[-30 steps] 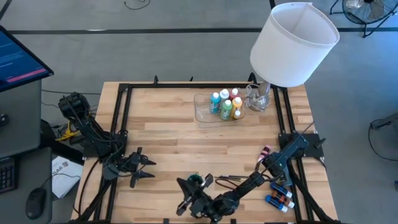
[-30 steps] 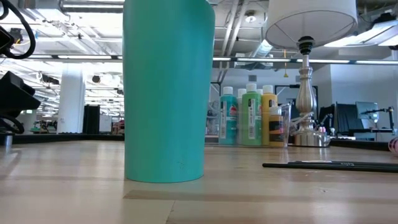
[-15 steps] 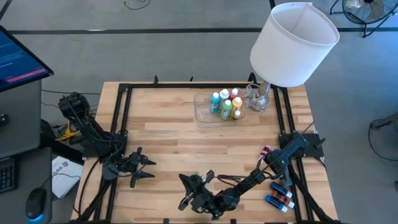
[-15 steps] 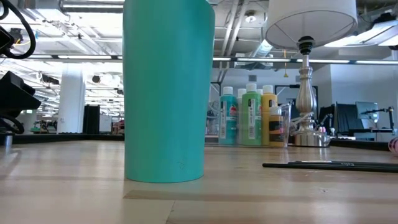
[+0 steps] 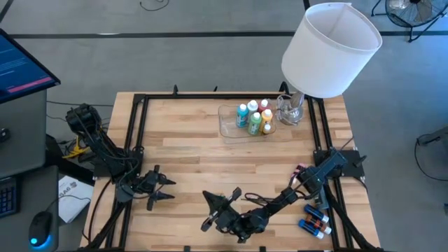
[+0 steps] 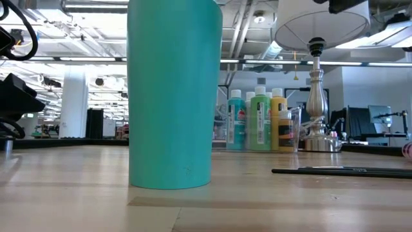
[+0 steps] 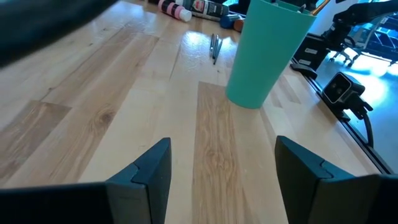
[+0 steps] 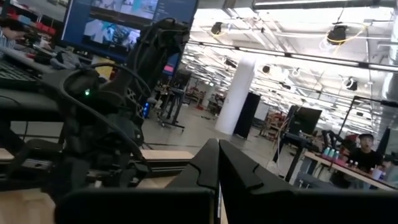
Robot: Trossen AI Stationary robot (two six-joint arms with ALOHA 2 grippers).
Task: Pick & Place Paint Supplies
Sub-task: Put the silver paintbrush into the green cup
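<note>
Several white-capped paint bottles (image 5: 253, 117) stand in a clear tray (image 5: 227, 126) at the far side, and they also show in the low view (image 6: 259, 122). Thin dark brushes (image 5: 257, 201) lie on the table near the front. A tall teal cup (image 6: 170, 96) stands on its base beside them, with brush ends poking out of its top (image 7: 292, 4). My right gripper (image 5: 211, 210) hovers over the cup, hiding it from above. Its fingers (image 8: 219, 163) are shut with nothing showing between them, and they point level toward the left arm. My left gripper (image 5: 166, 190) waits open at the front left.
A pink bottle (image 5: 299, 170) and some small bottles (image 5: 313, 221) lie by the right rail. A lamp with a big white shade (image 5: 330, 47) stands at the far right corner, with a glass (image 5: 288, 110) beside its foot. Bare wood stretches across the table's middle.
My right gripper has shifted a little toward the table's far edge and sunk slightly. From above it now covers the teal cup, which showed beside it a second ago. Part of that arm has come into the top of the low view.
</note>
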